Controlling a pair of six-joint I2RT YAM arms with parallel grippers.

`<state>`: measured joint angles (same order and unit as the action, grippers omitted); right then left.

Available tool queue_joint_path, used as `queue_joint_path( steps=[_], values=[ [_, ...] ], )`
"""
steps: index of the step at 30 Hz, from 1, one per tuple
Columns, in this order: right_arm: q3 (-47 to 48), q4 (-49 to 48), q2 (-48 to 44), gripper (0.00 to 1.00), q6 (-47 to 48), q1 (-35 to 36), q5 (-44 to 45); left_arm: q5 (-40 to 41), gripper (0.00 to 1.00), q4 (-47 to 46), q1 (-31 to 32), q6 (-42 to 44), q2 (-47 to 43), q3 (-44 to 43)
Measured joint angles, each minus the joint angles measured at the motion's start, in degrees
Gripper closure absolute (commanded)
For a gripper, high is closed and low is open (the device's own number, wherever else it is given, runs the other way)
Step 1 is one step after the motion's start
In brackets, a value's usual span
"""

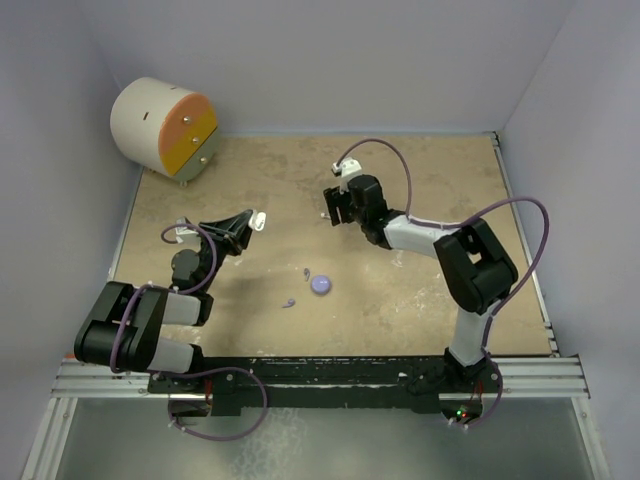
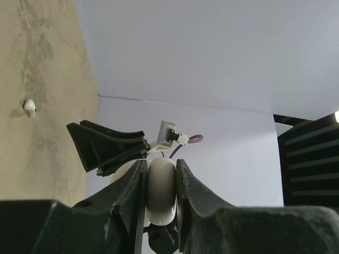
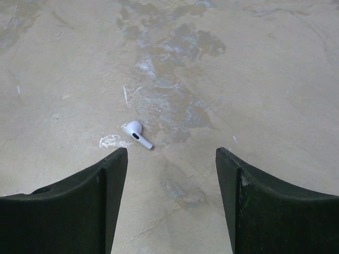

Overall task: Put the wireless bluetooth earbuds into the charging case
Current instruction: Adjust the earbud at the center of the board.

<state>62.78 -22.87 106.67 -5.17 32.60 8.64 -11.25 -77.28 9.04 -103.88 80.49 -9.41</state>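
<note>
We are clamping the white case (image 2: 161, 196) in the left gripper (image 2: 161, 165), its jaws closing narrow on either side of the case's rounded body. From the top view, the left gripper (image 1: 247, 221) is hovering over the left part of the table (image 1: 430, 300), with the white case (image 1: 258, 215) poking out at its tip.

We are holding the right gripper (image 3: 169, 156) wide, with nothing between its jaws, and it is pointing down at the table. A white earbud (image 3: 136, 132) is lying on the bare surface just ahead of the gap between the fingers, apart from both of them. In the top view the right gripper (image 1: 334, 205) is sitting toward the back middle of the table.

We are seeing the lilac case (image 1: 321, 284) lying near the table's middle, well apart from both grippers. One of the lilac earbuds (image 1: 306, 272) is lying just beside it, and the other lilac earbud (image 1: 289, 302) is lying a little nearer to us.

A drum (image 1: 165, 128) is sitting at the far left corner.
</note>
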Motion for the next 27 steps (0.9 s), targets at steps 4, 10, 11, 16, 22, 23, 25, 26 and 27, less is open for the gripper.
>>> queue_joint_path(
  steps=[4,10,11,16,22,23,25,26,27],
  values=[
    [1.57,0.79,1.27,0.31,2.82,0.02,-3.23,-0.02,1.00,-0.26,0.00,0.00,0.09,0.00],
    [4.00,1.60,4.13,0.32,5.70,0.02,-5.40,-0.02,1.00,-1.03,0.00,0.00,0.09,0.00],
    [4.39,2.10,4.52,0.32,6.14,0.02,-5.44,-0.02,1.00,-1.09,0.00,0.00,0.09,0.00],
    [6.69,4.09,6.19,0.33,7.58,0.02,-5.86,-0.02,1.00,-1.11,0.00,0.00,0.09,0.00],
    [8.28,5.03,7.78,0.33,8.66,0.39,-6.62,0.00,1.00,-1.11,0.00,-0.02,0.22,0.00],
    [8.52,5.29,8.15,0.34,8.81,0.48,-6.67,-0.02,1.00,-1.11,0.00,0.00,0.22,0.00],
    [8.94,5.92,8.85,0.34,8.92,0.66,-6.69,0.00,1.00,-1.11,0.00,0.00,0.24,0.00],
    [9.14,6.21,9.25,0.34,9.07,0.79,-6.69,-0.02,1.00,-1.11,0.00,0.00,0.26,0.00],
    [9.29,6.43,9.55,0.35,9.18,0.85,-6.69,-0.02,1.00,-1.11,0.00,0.00,0.26,0.00]
  ],
)
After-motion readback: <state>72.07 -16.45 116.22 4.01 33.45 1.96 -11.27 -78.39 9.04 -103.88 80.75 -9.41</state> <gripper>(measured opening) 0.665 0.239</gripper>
